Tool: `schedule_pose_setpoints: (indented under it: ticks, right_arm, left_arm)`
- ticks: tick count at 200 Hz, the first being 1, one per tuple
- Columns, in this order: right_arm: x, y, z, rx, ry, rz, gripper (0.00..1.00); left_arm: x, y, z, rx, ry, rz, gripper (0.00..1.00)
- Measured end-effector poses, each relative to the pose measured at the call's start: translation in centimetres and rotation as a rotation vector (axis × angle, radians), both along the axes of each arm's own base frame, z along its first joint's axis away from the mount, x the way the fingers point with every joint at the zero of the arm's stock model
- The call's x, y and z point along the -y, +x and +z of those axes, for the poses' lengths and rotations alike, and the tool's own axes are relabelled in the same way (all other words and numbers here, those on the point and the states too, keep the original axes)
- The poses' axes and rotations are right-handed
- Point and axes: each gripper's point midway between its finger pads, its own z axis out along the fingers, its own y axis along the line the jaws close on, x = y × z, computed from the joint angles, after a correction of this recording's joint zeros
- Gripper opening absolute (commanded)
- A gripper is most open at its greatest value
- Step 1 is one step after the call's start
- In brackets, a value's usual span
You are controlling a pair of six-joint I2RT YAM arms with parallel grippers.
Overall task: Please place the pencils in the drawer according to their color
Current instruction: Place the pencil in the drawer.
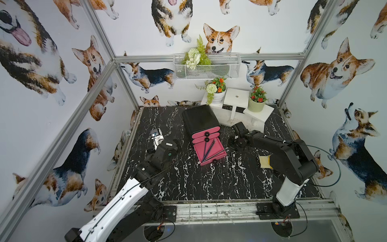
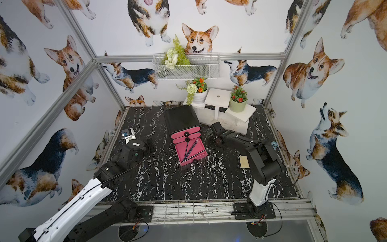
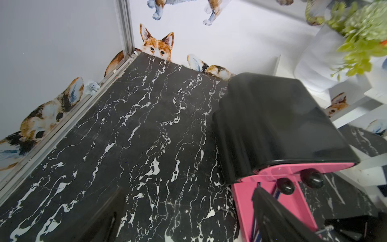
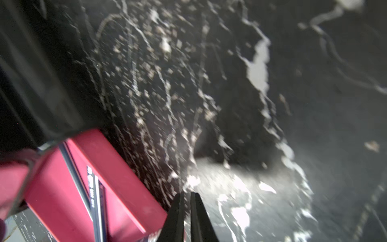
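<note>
Pincer (image 3: pixel 187 191) fingers spread wide above marble table (image 3: pixel 129 130); pink drawer (image 3: pixel 247 201) pulled out of black cabinet (image 3: pixel 278 125).

Glossy black plastic cabinet shell (image 3: pixel 282 125), smooth pink drawer (image 3: pixel 243 201) (matt), marble-look tabletop (image 3: pixel 146 136)

Both top views are bright, evenly lit and sharp, with wide-angle stretching at the edges. In the left wrist view the black cabinet top (image 3: pixel 282 125) carries soft glare. The right wrist view is dim and motion-blurred: pencils (image 4: pixel 97 201) smear, and glare whitens the marble tabletop (image 4: pixel 219 180).
</note>
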Motion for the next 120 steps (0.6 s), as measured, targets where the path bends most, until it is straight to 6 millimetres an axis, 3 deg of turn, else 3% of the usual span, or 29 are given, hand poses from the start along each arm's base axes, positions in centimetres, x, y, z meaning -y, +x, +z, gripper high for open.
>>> schedule_pose_setpoints:
  ticks: [54, 80, 120]
  right_arm:
    - [-2.1, 3.3, 0.0, 0.051, 0.024, 0.029, 0.17]
    - [-2.9, 3.9, -0.4, 0.047, 0.049, 0.040, 0.17]
    - [-3.6, 4.4, 0.6, 0.075, 0.096, 0.030, 0.19]
  left_arm:
    - [0.1, 0.2, -0.6, -0.019, -0.001, -0.001, 1.00]
    - [0.2, 0.3, -0.6, -0.020, -0.004, -0.001, 1.00]
    - [0.3, 0.3, -0.5, -0.014, -0.016, -0.009, 1.00]
